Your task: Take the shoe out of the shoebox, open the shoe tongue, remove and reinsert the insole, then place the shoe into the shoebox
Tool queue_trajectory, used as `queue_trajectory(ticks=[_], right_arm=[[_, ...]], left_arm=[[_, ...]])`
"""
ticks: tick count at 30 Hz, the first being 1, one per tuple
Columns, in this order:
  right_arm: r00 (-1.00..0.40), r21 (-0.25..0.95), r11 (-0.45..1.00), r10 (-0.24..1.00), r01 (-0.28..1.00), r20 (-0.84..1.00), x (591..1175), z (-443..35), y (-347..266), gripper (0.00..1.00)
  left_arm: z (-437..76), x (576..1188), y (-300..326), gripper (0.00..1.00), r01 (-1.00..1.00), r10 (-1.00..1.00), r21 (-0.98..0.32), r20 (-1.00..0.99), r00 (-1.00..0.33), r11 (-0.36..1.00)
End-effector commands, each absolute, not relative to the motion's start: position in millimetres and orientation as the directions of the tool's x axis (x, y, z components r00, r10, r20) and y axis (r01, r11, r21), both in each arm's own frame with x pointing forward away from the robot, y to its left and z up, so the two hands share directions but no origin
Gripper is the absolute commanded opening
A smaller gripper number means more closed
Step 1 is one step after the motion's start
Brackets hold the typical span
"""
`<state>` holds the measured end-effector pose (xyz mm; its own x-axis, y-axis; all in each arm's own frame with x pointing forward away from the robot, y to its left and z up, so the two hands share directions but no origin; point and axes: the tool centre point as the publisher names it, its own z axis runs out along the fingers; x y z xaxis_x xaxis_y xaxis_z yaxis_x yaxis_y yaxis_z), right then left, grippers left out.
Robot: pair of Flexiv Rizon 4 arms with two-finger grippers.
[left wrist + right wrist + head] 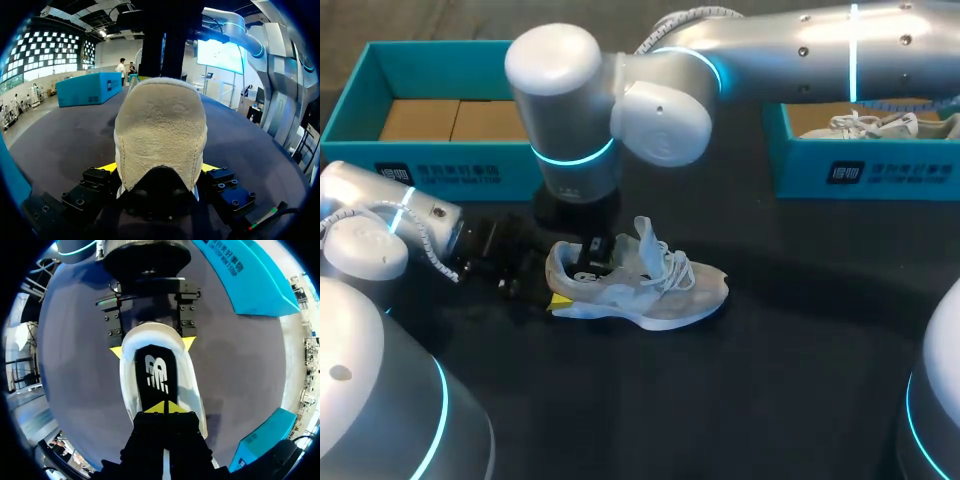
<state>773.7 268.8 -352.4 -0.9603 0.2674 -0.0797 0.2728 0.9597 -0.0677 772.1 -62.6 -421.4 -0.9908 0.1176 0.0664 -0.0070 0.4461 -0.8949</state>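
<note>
White sneaker lies on the dark table outside both boxes, heel toward my left arm and toe toward the right. The left gripper clamps the heel from both sides. The right gripper, directly above, has its tips pressed together above the black insole. Behind, the left teal shoebox shows bare cardboard; the right teal shoebox holds another sneaker

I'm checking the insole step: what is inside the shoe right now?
A dark insole with a white logo lies in the shoe, and the closed yellow tips of the right gripper sit right over it. The shoe's upper covers the inside of the toe end, so nothing can be told there.
</note>
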Motion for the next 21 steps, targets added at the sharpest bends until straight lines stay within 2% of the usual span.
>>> queue_trajectory(ticks=[1, 13, 21], right_arm=[[-0.960, -0.071, 0.959, 0.271, 0.276, -0.069, 772, -362, 266, 0.00], [-0.952, -0.091, 0.948, 0.302, 0.304, -0.039, 760, -365, 256, 0.00], [-0.950, -0.085, 0.946, 0.311, 0.312, -0.032, 774, -367, 255, 0.00]], left_arm=[[-423, 773, -63, 0.00, -0.007, 0.118, -0.895, 0.066, -0.991, 0.446], [-423, 773, -63, 0.00, -0.007, 0.118, -0.895, 0.066, -0.991, 0.446], [-423, 773, -63, 0.00, -0.007, 0.118, -0.895, 0.066, -0.991, 0.446]])
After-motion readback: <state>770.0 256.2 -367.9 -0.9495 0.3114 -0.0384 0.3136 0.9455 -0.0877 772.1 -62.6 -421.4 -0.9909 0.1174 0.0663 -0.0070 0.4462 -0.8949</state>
